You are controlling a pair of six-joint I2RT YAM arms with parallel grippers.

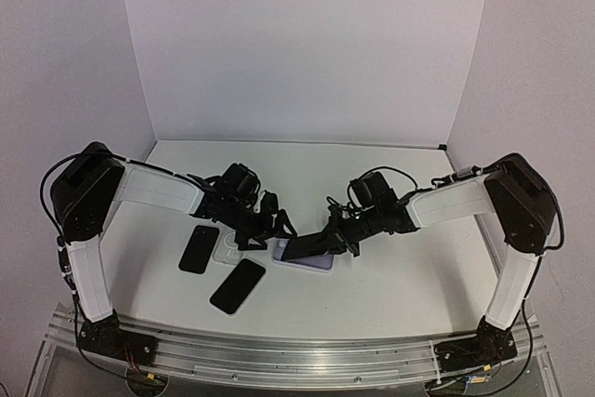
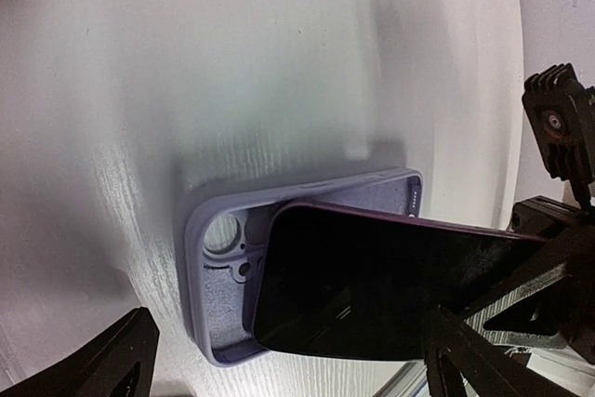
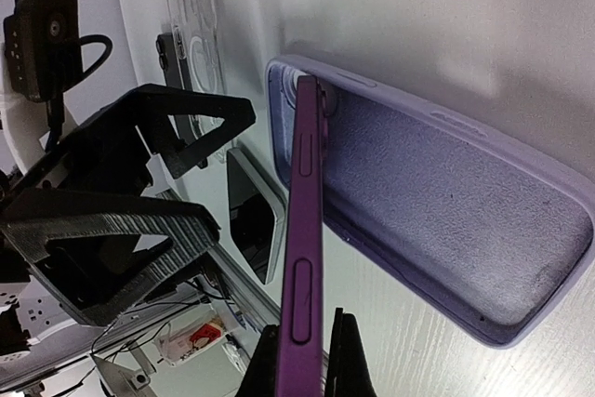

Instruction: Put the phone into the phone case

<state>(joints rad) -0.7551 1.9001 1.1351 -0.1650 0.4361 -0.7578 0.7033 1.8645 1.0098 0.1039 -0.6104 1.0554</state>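
A lavender phone case (image 2: 209,271) lies open side up on the white table, camera cutout to the left; it also shows in the top view (image 1: 321,264) and the right wrist view (image 3: 446,220). My right gripper (image 3: 304,369) is shut on a purple phone (image 3: 302,230) and holds it tilted. The phone's far end is down in the case's camera end and its gripped end is raised. The phone's dark screen (image 2: 372,285) faces the left wrist camera. My left gripper (image 2: 297,374) is open and empty, just left of the case (image 1: 268,225).
Two other dark phones (image 1: 199,248) (image 1: 238,285) lie left of the case, near the front. A clear case (image 1: 228,246) lies between them, also in the right wrist view (image 3: 191,25). The metal rail (image 1: 279,350) runs along the table's front edge.
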